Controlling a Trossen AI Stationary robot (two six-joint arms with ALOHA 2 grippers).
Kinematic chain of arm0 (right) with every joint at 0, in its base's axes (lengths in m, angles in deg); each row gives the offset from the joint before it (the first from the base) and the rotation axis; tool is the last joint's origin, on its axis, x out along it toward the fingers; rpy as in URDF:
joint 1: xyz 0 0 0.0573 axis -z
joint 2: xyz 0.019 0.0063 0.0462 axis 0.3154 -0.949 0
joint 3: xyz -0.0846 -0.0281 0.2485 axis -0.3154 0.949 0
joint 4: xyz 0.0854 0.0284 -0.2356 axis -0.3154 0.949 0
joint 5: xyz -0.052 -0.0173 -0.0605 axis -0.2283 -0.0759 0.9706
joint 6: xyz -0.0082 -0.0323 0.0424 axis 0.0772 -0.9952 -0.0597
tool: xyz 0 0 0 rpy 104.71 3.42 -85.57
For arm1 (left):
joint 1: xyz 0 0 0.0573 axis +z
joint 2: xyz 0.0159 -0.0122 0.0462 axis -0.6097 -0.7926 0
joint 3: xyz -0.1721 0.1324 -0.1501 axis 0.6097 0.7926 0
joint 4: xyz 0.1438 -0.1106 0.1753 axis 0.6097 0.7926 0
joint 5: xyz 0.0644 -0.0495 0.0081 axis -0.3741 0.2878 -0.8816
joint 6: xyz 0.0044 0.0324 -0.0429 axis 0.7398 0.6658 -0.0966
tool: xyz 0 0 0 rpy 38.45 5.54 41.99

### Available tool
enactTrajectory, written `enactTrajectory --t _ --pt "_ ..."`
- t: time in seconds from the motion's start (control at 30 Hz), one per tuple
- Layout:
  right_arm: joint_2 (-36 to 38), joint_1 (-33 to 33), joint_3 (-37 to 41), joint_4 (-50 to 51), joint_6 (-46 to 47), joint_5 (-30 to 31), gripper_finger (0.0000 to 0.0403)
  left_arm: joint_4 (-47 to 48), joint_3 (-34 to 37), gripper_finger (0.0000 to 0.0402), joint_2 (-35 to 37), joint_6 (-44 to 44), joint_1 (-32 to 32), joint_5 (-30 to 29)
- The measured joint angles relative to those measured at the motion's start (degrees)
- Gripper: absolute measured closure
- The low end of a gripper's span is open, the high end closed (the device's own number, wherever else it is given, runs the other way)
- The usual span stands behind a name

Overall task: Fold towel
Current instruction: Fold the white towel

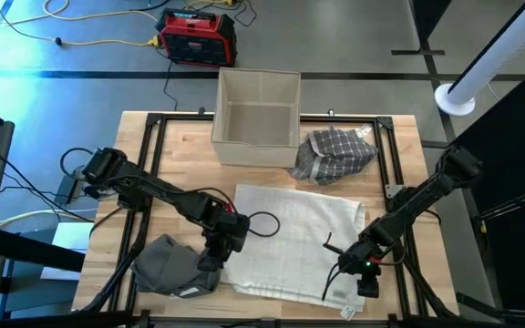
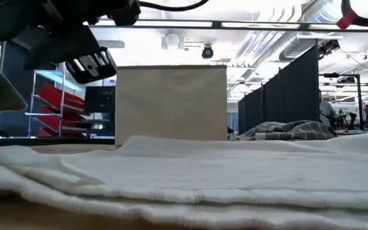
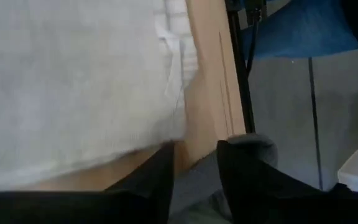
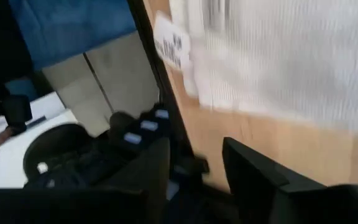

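- Left gripper [image 1: 215, 258] hangs over the near-left corner of the white towel [image 1: 294, 239], jaws spread with nothing between them; the left wrist view shows bare tabletop [image 3: 207, 93] and a strip of grey cloth [image 3: 194, 186] through the gap.
- Right gripper [image 1: 365, 273] hovers at the towel's near-right edge, jaws likewise parted and empty, with wood and a white tag [image 4: 168, 45] beyond them in the right wrist view.
- The towel lies in the middle of the tabletop, between the two grippers, touching neither as far as the overhead view shows.
- Progress: the low view shows stacked layers along the towel's near edge [image 2: 171, 191], which suggests at least one fold is in; how many cannot be told. The piece is still broad, so further folding likely remains, and neither arm has a grip for it yet.
- Orientation: the towel's long axis runs roughly left to right across the tabletop, slightly skewed, its far-left corner nearer the box [image 1: 258, 117] and its near-right corner by the tag at the front edge.
- Around it: a grey cloth [image 1: 173, 266] bunched at the near left just beside the left gripper, and a checked cloth [image 1: 335, 153] crumpled by the box.
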Motion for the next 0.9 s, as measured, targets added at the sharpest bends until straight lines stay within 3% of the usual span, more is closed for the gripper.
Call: enactTrajectory --t 0.23,0.43,0.7,0.9 --pt "11.7 7.8 0.0 16.2 -1.4 21.4 0.0269 1.1 0.0 0.0268 5.2 1.0 5.6 -8.1" --pt "10.8 17.6 0.0 26.0 -11.0 24.6 0.0269 -0.8 0.0 0.0267 8.4 3.4 11.4 -15.5" --pt "3.6 26.6 0.0 23.4 -21.7 29.9 0.0269 -5.9 0.0 0.0270 6.3 9.8 19.7 -16.0" --pt "-1.5 30.0 0.0 20.8 -28.9 28.4 0.0215 -6.1 0.0 0.0270 5.8 10.6 22.1 -15.9"
